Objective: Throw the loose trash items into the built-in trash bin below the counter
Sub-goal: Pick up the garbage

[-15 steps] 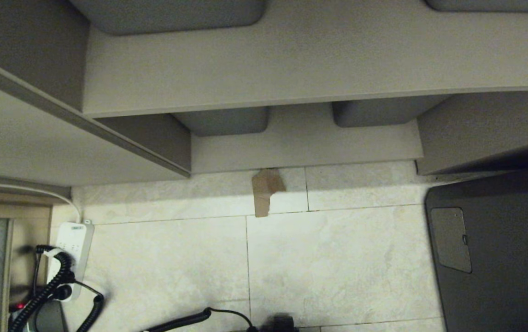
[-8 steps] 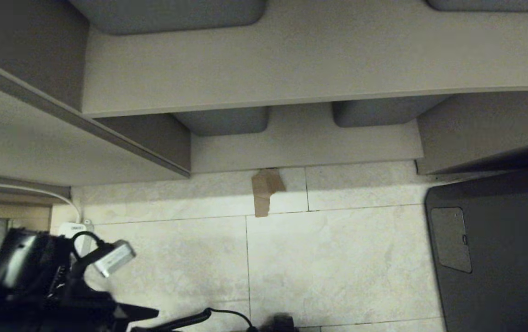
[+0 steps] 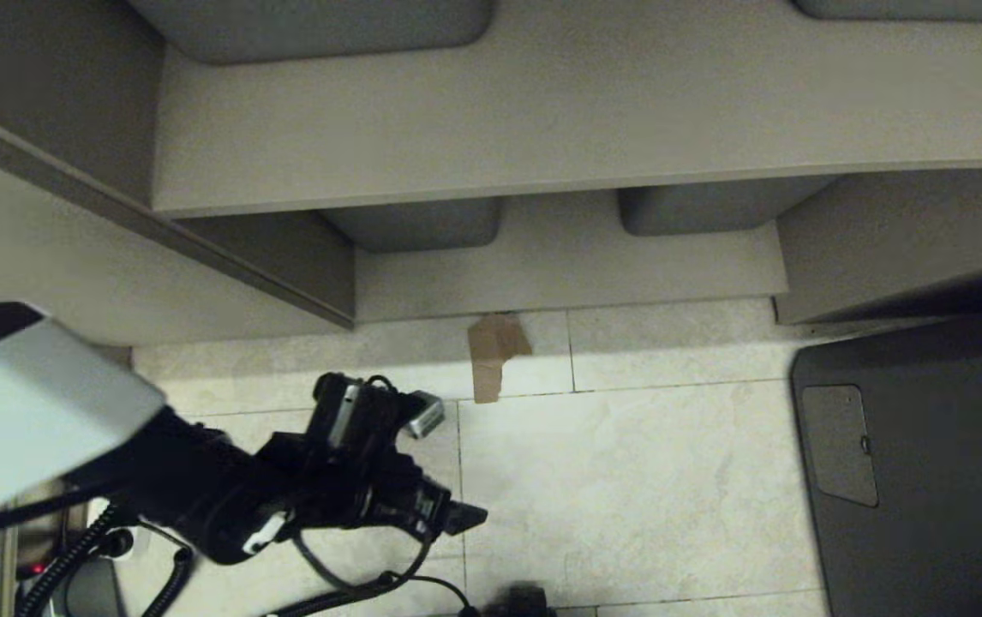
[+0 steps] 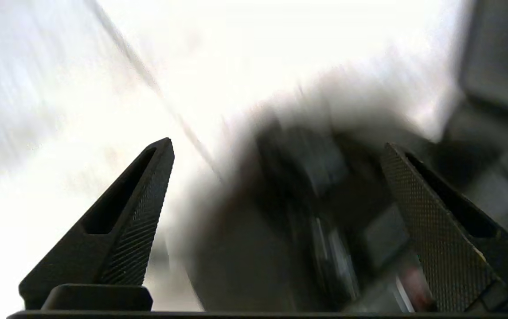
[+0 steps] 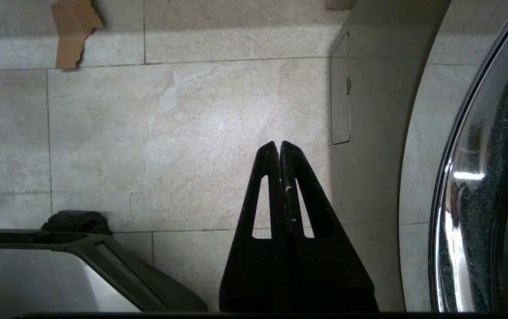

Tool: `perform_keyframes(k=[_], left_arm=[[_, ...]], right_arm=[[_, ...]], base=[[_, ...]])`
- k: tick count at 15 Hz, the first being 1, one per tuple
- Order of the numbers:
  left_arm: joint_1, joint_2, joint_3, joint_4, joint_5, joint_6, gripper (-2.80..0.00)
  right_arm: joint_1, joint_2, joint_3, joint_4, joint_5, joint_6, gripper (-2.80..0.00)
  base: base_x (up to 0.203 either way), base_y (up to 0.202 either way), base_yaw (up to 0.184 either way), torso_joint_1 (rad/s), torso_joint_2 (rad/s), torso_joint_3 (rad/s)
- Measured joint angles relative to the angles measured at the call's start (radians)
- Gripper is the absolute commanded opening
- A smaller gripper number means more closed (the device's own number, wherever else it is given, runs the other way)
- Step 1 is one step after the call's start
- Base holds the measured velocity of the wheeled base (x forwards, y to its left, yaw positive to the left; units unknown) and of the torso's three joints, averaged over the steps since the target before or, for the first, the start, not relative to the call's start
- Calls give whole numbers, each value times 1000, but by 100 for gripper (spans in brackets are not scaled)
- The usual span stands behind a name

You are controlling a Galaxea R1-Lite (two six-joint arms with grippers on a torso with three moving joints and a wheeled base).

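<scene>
A loose trash item, the brown cardboard scrap, is in view on the floor; the built-in trash bin and the counter are out of view. My left arm reaches in from the lower left of the head view, and its gripper (image 3: 450, 512) hangs over the pale floor tiles. In the left wrist view this gripper (image 4: 277, 144) is open, its two black fingers wide apart with nothing held; only a blurred dark shape lies behind them. My right gripper (image 5: 278, 142) is shut and empty, pointing at a floor tile beside a dark appliance front.
Beige shelves (image 3: 542, 111) span the top, with grey tubs (image 3: 418, 224) tucked under them. A brown cardboard scrap (image 3: 495, 353) lies on the floor by the plinth. A dark appliance (image 3: 919, 463) stands at the right. Coiled black cables (image 3: 88, 548) sit at the lower left.
The left arm has swung into the head view from the lower left and moved toward the middle of the floor. The right gripper and the scene have stayed still.
</scene>
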Motion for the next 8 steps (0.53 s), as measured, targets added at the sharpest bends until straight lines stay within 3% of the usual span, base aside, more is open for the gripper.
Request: perform_keyframes(k=[2, 4, 8], left_arm=[[-48, 98, -111, -50, 125, -44, 0], [-75, 172, -207, -21, 258, -87, 0], [-94, 285, -407, 60, 436, -192, 0]], right_arm=[[0, 0, 0, 0, 0, 0, -280], [0, 0, 0, 0, 0, 0, -280], [0, 0, 0, 0, 0, 0, -280]], base=[[0, 0, 0, 0, 0, 0], [0, 0, 0, 0, 0, 0], [0, 0, 0, 0, 0, 0]])
